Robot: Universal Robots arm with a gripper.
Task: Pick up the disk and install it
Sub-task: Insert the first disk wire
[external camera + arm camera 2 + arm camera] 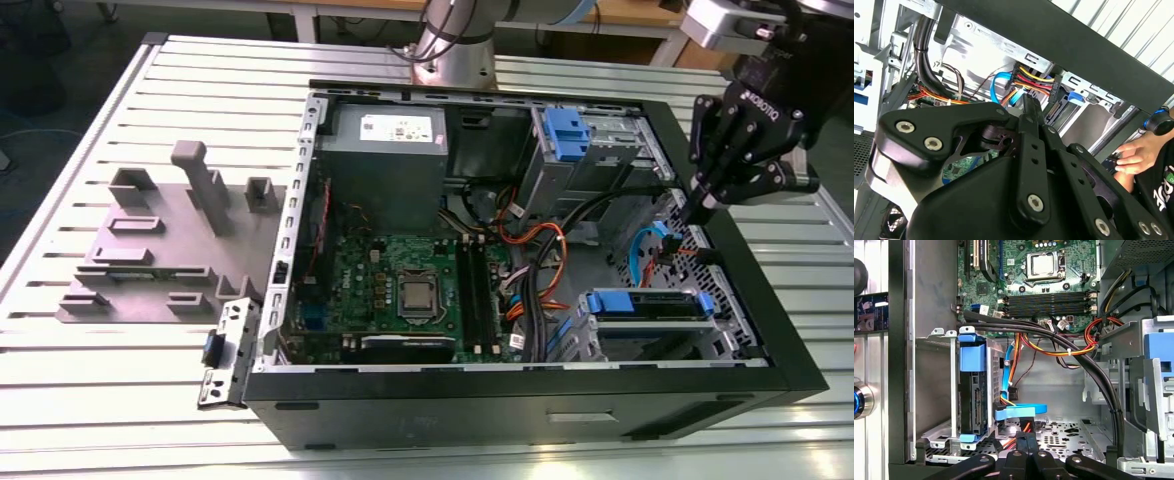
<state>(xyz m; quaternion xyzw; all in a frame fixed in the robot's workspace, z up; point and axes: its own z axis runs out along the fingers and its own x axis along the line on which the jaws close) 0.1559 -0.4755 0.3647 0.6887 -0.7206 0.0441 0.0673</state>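
Fingers (697,203) pressed together with nothing seen between them hang tip-down over the case (534,405), by its wall on the exterior view's right and just above a bundle of cables (663,252). Closed like this, they probably fit the narrow gap. Nearer, the disk (649,304) already sits in its cage, held by blue rails. The first wrist view shows its connector edge facing the open interior, with a blue cable (1019,411) just beside it. The second wrist view adds a person's hand (1134,155) outside the case.
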